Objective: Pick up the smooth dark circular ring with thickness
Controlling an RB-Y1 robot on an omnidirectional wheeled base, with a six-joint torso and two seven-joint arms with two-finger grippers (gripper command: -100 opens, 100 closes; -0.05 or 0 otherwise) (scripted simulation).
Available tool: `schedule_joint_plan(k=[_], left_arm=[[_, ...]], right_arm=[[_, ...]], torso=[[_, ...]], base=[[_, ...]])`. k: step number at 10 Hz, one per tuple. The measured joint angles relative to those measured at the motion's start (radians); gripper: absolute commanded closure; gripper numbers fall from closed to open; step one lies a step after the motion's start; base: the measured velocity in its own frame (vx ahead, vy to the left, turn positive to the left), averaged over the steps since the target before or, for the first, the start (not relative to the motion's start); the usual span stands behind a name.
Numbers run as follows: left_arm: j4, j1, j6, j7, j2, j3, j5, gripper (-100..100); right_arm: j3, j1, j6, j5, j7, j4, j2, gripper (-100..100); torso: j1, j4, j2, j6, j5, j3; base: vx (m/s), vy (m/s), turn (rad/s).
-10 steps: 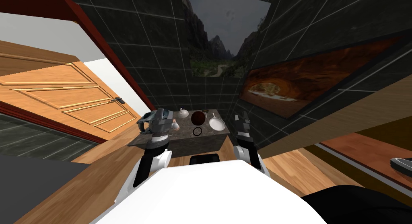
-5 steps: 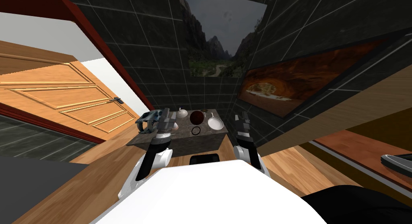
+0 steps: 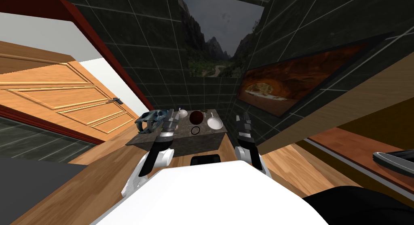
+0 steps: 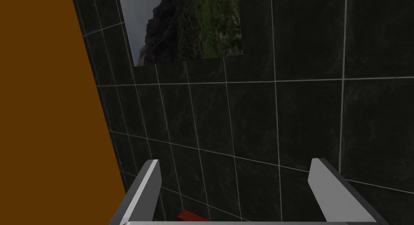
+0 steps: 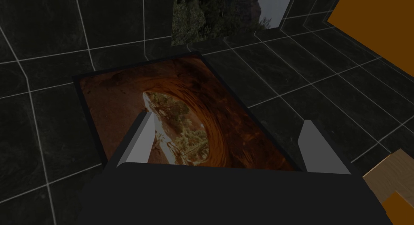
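Left tool and right tool both stand wide open, empty, left near the ring.

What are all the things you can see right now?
Ring: one, dark, near the table's front edge.
Round thing: one, dark reddish brown, just behind the ring.
Pan: one, white, right of the ring.
Small lidded pot: one, white, at the back of the table.
Skull-like thing: one, grey-blue, at the table's left end.
Table: one, dark top, against the tiled wall.
Door: one, wooden, on the left.
Wall pictures: two, a mountain valley and an orange cave.
Left gripper: open, above the table's left part.
Right gripper: open, right of the table.
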State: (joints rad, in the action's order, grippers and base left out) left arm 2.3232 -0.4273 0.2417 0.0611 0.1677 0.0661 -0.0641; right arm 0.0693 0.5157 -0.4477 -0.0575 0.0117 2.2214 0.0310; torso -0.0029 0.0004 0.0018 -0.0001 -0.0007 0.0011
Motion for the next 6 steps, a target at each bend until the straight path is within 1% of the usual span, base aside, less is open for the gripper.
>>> schedule_joint_plan(k=[3, 6], left_arm=[[-0.009, 0.027, -0.090, 0.009, -0.001, 0.013, 0.001, -100], [-0.019, 0.037, -0.162, 0.023, 0.001, 0.019, 0.006, -100]], right_arm=[[0.000, 0.000, 0.000, 0.000, 0.000, 0.000, 0.000, 0], [0.000, 0.000, 0.000, 0.000, 0.000, 0.000, 0.000, 0]], torso=[[0.000, 0.000, 0.000, 0.000, 0.000, 0.000], [0.000, 0.000, 0.000, 0.000, 0.000, 0.000]], base=[[-0.029, -0.041, -0.013], [-0.031, -0.048, -0.015]])
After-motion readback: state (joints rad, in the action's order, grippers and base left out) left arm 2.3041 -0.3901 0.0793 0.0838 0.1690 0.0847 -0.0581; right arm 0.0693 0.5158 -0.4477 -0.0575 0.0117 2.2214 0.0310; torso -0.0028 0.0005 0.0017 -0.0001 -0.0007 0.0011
